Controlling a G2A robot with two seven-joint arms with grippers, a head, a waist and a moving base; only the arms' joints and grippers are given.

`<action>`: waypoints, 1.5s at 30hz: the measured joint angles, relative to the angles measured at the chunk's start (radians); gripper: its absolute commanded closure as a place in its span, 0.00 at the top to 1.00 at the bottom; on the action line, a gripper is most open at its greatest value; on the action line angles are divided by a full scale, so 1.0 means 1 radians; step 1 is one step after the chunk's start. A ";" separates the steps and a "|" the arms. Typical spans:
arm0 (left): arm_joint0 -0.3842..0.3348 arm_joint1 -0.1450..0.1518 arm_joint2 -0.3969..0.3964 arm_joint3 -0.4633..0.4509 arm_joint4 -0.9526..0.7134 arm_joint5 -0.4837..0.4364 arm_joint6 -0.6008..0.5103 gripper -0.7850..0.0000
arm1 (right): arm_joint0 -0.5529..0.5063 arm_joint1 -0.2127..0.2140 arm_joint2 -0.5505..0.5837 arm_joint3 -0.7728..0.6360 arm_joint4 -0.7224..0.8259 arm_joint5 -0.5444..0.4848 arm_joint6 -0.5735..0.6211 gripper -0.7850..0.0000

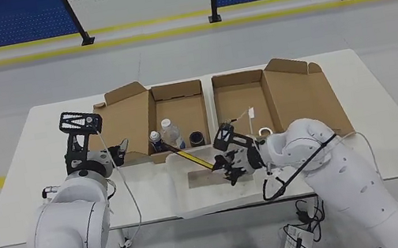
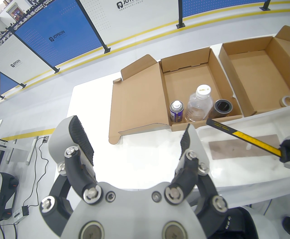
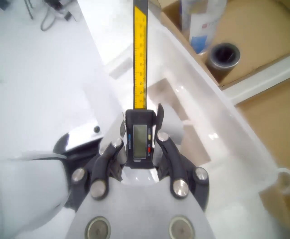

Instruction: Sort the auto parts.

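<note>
A spray can (image 2: pixel 176 111), bottle (image 2: pixel 198 105) and dark cylinder (image 2: pixel 223 108) already stand in the left box (image 2: pixel 185 65); the right gripper (image 3: pixel 140 140) is clamped on the caliper (image 3: pixel 139 56) above the tray (image 3: pixel 199 68), not yet sorted, while the left gripper (image 2: pixel 132 138) hangs with its jaws apart and empty.

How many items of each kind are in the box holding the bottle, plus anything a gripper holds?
Spray can: 1
Clear bottle: 1
Dark cylinder: 1
Caliper, in the right gripper: 1
Total: 4
</note>
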 measured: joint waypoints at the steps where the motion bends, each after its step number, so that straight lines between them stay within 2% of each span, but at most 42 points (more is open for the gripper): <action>1: 0.000 0.000 0.000 0.000 0.000 0.000 0.000 1.00 | -0.007 0.002 0.008 0.005 0.016 -0.011 -0.012 0.00; 15: 0.000 0.000 0.000 0.000 0.000 0.000 0.000 1.00 | -0.044 0.017 0.042 0.080 0.216 -0.172 -0.151 0.00; 24: 0.000 0.000 0.000 0.000 0.000 0.000 0.000 1.00 | -0.033 0.021 0.027 0.111 0.255 -0.209 -0.180 0.00; 34: 0.000 0.000 0.000 0.000 0.000 0.000 0.000 1.00 | -0.021 0.030 0.017 0.106 0.230 -0.183 -0.171 0.00; 45: 0.000 0.000 0.000 0.000 0.000 0.000 0.000 1.00 | 0.059 0.052 0.070 0.027 -0.045 0.037 -0.101 0.00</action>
